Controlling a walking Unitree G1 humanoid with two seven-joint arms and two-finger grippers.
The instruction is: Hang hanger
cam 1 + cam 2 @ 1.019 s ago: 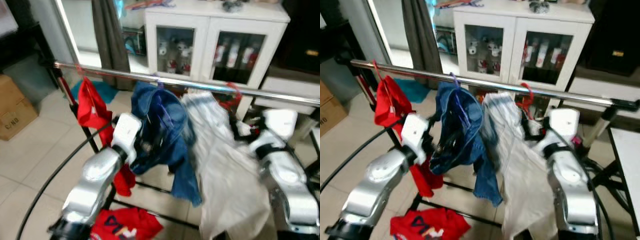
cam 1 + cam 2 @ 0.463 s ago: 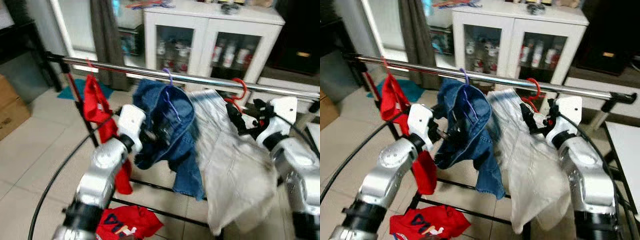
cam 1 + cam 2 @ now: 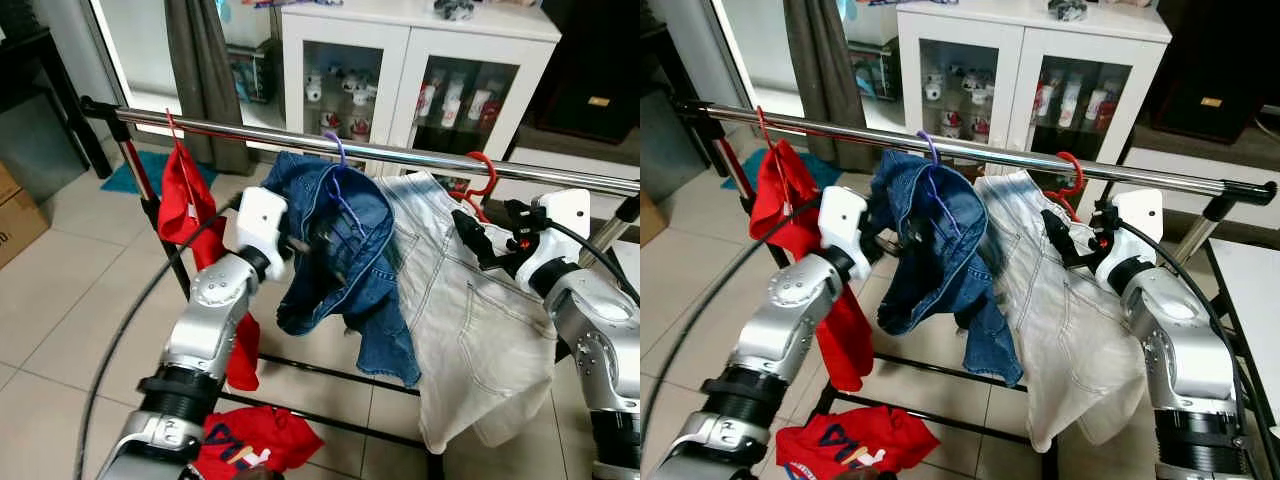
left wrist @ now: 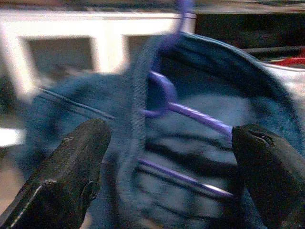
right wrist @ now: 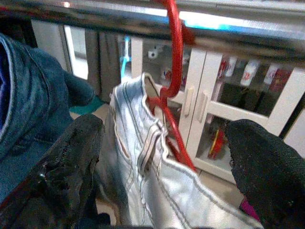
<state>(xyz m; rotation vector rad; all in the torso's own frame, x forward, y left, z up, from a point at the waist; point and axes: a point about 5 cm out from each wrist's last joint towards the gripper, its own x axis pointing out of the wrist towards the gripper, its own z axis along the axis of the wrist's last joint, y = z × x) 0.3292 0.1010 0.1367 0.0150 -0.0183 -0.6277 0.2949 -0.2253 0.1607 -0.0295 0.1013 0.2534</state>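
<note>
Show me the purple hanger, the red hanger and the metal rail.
purple hanger (image 3: 930, 150): right eye view, on its hook over the rail.
red hanger (image 3: 487, 172): left eye view, on the curved hook.
metal rail (image 3: 850, 131): right eye view, on the bare bar between the red and blue clothes.

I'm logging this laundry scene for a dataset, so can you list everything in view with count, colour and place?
rail: 1, silver, crossing the scene at chest height.
red garment: 1, red, hanging at the rail's left end.
denim garment: 1, blue, on a purple hanger hooked over the rail's middle.
pale trousers: 1, off-white, on a red hanger hooked over the rail, right of the denim.
red cloth: 1, red with print, on the tiled floor under the rack.
cabinet: 1, white with glass doors, behind the rail.
cardboard box: 1, brown, far left on the floor.
left gripper: open, at the denim garment.
right gripper: open, at the pale trousers near the red hanger.
</note>
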